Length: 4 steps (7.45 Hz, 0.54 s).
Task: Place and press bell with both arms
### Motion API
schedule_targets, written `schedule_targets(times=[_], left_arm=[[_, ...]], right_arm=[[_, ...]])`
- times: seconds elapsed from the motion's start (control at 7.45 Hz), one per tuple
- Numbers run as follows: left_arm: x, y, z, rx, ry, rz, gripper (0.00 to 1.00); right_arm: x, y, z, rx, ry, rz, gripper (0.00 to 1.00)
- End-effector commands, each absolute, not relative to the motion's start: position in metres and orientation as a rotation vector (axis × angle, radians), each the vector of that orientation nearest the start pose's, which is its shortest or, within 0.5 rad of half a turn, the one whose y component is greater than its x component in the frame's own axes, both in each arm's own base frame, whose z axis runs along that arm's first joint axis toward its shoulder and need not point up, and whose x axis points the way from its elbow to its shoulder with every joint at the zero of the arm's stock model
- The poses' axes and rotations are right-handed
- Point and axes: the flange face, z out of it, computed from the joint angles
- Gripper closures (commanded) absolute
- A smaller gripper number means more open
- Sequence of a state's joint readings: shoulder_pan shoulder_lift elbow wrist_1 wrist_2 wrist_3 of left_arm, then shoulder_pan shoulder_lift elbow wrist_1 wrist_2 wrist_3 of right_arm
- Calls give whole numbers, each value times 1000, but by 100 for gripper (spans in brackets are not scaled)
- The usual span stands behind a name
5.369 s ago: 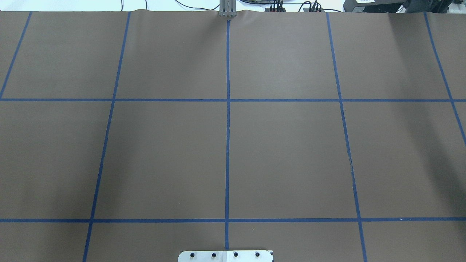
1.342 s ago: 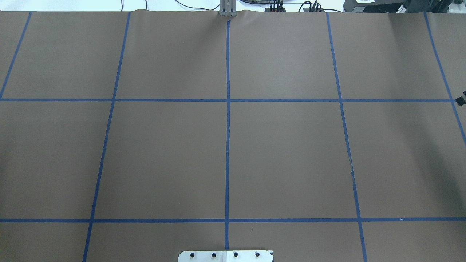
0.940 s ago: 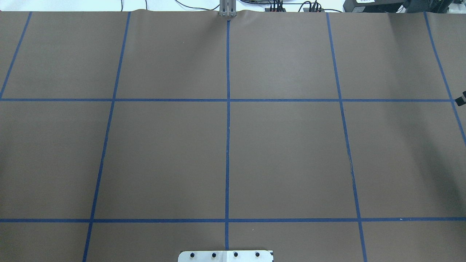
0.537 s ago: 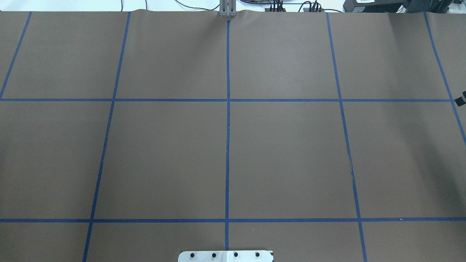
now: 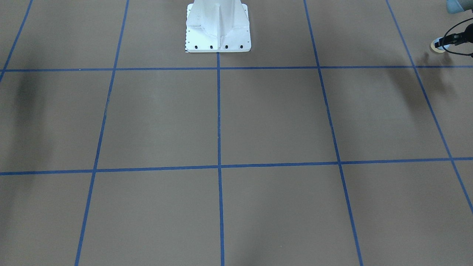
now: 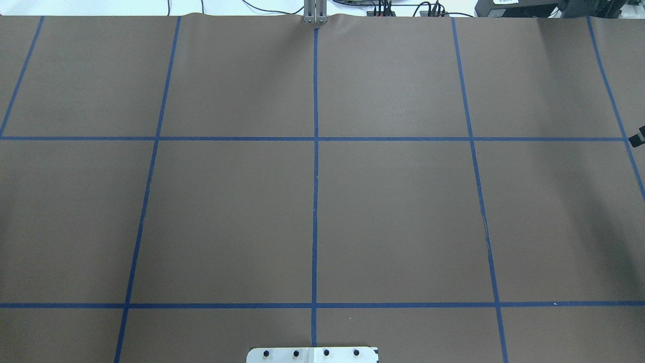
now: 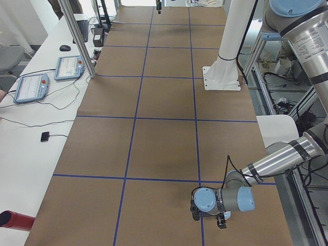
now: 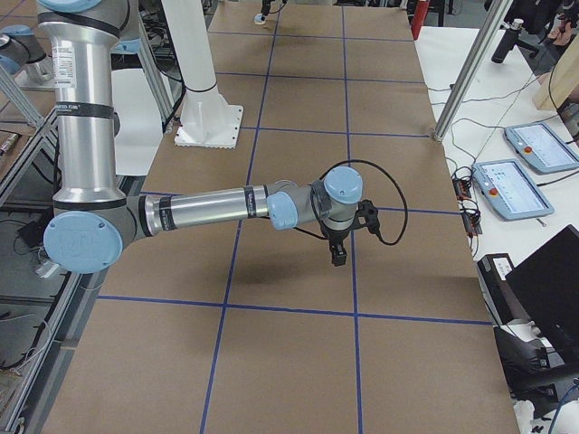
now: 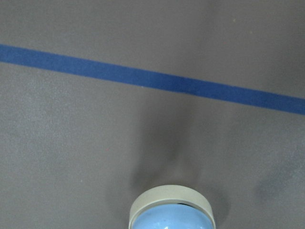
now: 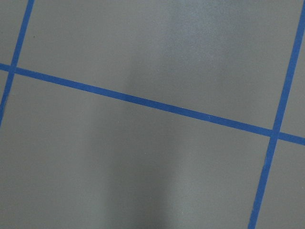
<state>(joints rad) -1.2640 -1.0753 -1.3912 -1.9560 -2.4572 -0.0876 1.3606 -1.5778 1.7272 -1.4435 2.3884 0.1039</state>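
The bell (image 5: 438, 45), a light-blue dome with a cream ring, is at the tip of my left gripper (image 5: 442, 43) at the far right of the front view. It rests on the brown table, and its shadow falls beside it. In the left wrist view the bell (image 9: 171, 212) fills the bottom centre, with no fingers in view. The left gripper (image 7: 221, 223) hangs low near the table's left end. My right gripper (image 8: 336, 258) points down above the table. Only a black sliver of the right gripper (image 6: 639, 137) shows overhead, but it is open.
The brown table cover carries a blue tape grid (image 6: 315, 138). The white bolted pedestal (image 5: 218, 27) stands at the robot's edge. A metal post (image 6: 315, 12) stands at the far edge. Tablets (image 7: 69, 67) and cables lie on the white side table.
A black sliver of the right arm has come in at the overhead view's right edge since the oldest frame. In the last second it has barely moved.
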Motion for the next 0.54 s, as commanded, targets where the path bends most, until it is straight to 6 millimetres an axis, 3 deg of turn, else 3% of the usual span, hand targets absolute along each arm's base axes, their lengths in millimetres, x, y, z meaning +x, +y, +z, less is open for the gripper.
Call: schedule_targets(times=[0.0,0.4], left_arm=[[4,-188,874,-445,808,106,0],[11,-192,873,-457,831,119,0]], right_arm=[[-46,-501,567,130,-845,-216,0],[-49,-500,566,130,-847,-221,0]])
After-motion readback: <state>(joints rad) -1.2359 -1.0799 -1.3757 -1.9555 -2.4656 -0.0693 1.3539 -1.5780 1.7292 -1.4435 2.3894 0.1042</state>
